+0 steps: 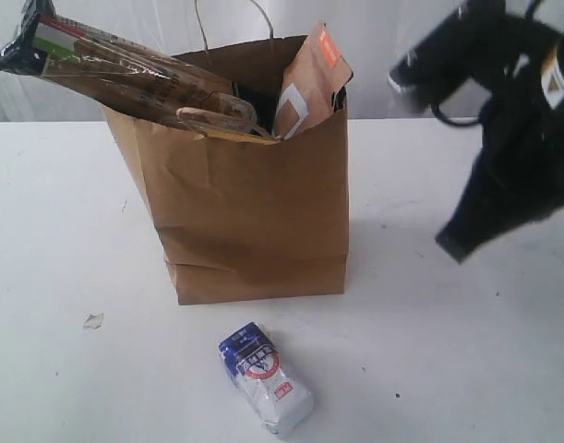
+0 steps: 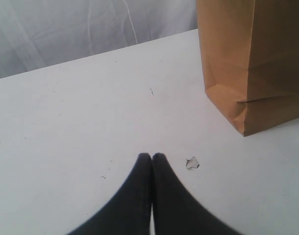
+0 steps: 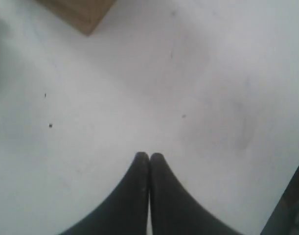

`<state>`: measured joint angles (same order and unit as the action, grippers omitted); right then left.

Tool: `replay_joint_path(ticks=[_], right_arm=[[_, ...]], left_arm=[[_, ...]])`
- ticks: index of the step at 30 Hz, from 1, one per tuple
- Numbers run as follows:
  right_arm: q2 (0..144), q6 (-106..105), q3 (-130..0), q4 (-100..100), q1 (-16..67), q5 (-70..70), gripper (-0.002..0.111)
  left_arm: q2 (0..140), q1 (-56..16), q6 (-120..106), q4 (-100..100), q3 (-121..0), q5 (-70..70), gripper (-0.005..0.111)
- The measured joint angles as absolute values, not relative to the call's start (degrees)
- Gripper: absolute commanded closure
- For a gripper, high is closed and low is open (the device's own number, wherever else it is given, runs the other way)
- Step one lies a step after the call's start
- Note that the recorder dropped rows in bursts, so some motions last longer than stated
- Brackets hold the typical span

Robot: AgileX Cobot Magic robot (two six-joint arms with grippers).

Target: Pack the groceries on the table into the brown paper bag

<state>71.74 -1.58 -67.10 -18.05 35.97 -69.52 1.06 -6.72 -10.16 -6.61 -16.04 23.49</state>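
Observation:
The brown paper bag stands upright mid-table, its side also in the left wrist view and a corner in the right wrist view. The long spaghetti pack sticks out of its top to the left; the brown pouch with orange label pokes out on the right. A blue-white pouch lies on the table in front of the bag. My right gripper hangs shut and empty above the table right of the bag, its tips pressed together. My left gripper is shut and empty; the exterior view does not show it.
A small white crumb lies left of the bag's front, close to my left fingertips in the left wrist view. A white curtain backs the table. The jar, grain container and can are out of view.

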Motion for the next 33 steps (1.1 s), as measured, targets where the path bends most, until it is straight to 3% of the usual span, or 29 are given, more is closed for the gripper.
replay_joint_path(ticks=[5, 8, 11, 17, 19, 26, 33], right_arm=[[69.97, 2.96, -54.16, -17.47, 35.97, -69.64, 0.108], [69.88, 4.16, -48.4, -14.65, 35.97, -69.83, 0.102], [69.88, 4.52, -46.16, -8.05, 35.97, -69.41, 0.089], [70.0, -1.3, -45.67, 8.32, 35.97, -58.6, 0.047], [70.88, -4.0, -45.67, 12.88, 35.97, -54.06, 0.038], [82.65, -13.16, -52.33, 26.08, 37.05, -48.49, 0.036], [98.99, -14.47, -63.02, 26.86, 40.56, -48.28, 0.036]], left_arm=[[1.06, -6.72, -10.16, -6.61, -16.04, 23.49, 0.107], [1.06, -6.72, -10.16, -6.61, -16.04, 23.73, 0.107], [1.06, -6.72, -10.16, -6.61, -16.04, 23.95, 0.107], [1.06, -6.72, -10.16, -6.61, -16.04, 24.44, 0.107], [1.06, -6.72, -10.16, -6.61, -16.04, 24.55, 0.107], [1.06, -6.72, -10.16, -6.61, -16.04, 24.63, 0.107], [1.06, -6.72, -10.16, -6.61, -16.04, 24.63, 0.107]])
